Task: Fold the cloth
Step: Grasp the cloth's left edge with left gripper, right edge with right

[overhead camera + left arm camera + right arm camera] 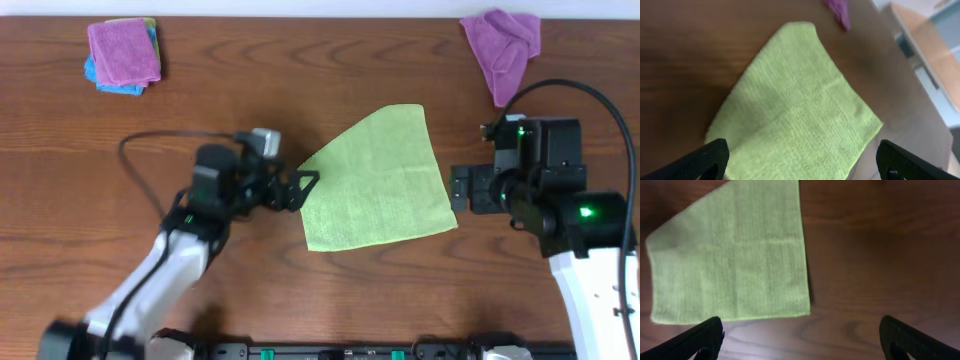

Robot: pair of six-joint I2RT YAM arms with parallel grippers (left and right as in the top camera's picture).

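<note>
Cloth (375, 180) position: centre of the wooden table (330, 290), spread flat in what appears to be a single layer. It is lime green and turned so that one corner points toward the far edge. It lies between the two grippers.

Left gripper (305, 188): placed at the left edge of the cloth, fingertips pointing at it. The overhead view does not show whether the tips touch the fabric. In the left wrist view both fingers (700, 162) stand far apart at the bottom corners of the frame, so the jaws are wide open. Nothing is held. The cloth fills the area ahead of and between them, with its near corner just beside the finger on the frame's left.

Right gripper (460, 188): placed just beside the right edge of the cloth, near its lower right corner. In the right wrist view the fingers (695, 342) are also spread wide, and nothing is held. The cloth lies ahead and toward the left of that frame. Its near corner ends short of the gap between the fingers, and that gap shows mostly bare wood.

Other items: a crumpled purple cloth (503, 45) lies at the far right corner of the table. A small stack (122, 55), purple cloth on top and blue beneath, lies at the far left corner. Both are well apart from the green cloth.
</note>
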